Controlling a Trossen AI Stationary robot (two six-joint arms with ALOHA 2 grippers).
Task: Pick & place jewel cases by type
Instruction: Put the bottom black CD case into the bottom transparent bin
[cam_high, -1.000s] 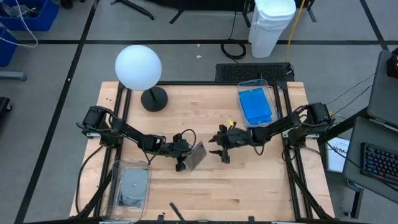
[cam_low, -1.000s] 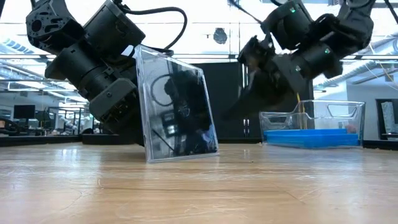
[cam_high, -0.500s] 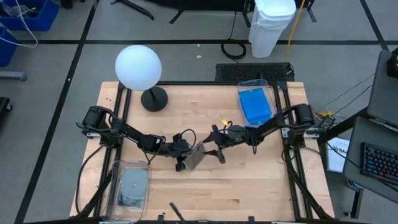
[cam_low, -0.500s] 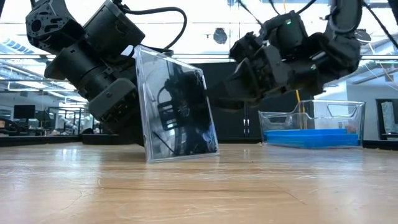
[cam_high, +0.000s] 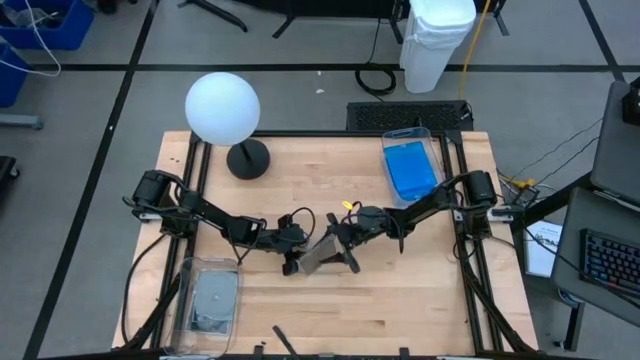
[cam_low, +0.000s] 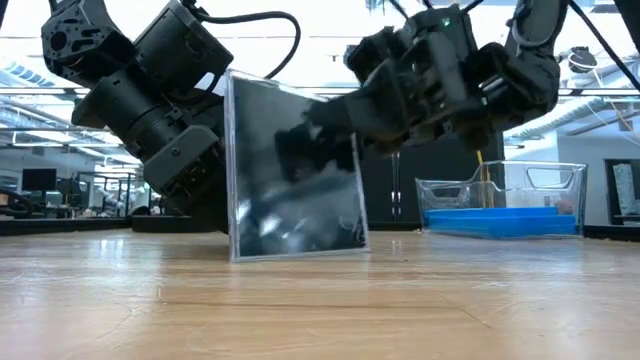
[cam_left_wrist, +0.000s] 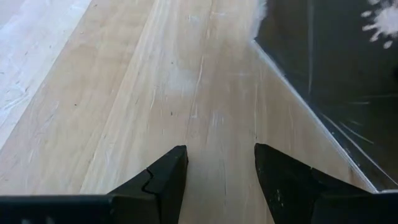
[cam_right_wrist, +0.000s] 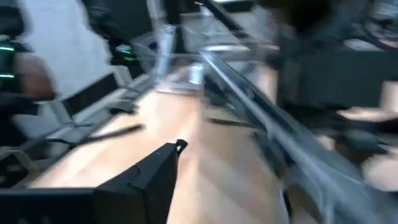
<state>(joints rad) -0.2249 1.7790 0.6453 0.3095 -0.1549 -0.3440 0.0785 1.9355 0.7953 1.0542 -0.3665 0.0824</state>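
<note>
**Both grippers at the upright dark jewel case, mid-table**

I have a dark jewel case (cam_low: 295, 175) standing on its edge on the wooden table (cam_high: 400, 290), roughly at the middle and a little toward the front. From the low camera it stands close to upright, its lower edge on the wood and its clear face catching reflections.

My left gripper (cam_high: 292, 256) sits low on the table at the case's left side. In its wrist camera the two dark fingers (cam_left_wrist: 165, 180) are spread apart with bare wood between them, and the case's dark face (cam_left_wrist: 336, 74) lies off to one side, outside the gap. So that gripper is open and has hold of nothing; whether its body props the case from behind I cannot tell.

My right gripper (cam_high: 343, 245) has its fingers reaching over the case's right side. Its wrist picture is smeared, with one finger (cam_right_wrist: 149, 177) on one side of the case edge (cam_right_wrist: 261, 124). The fingers look parted about the case, but I cannot tell if they pinch it.

The blue jewel cases (cam_high: 412, 170) lie stacked in the clear bin (cam_high: 404, 133) at the table's back right. Another clear bin (cam_high: 186, 270) at the front left holds grey cases (cam_high: 212, 302). The white globe lamp (cam_high: 222, 106) stands at the back left.
</note>
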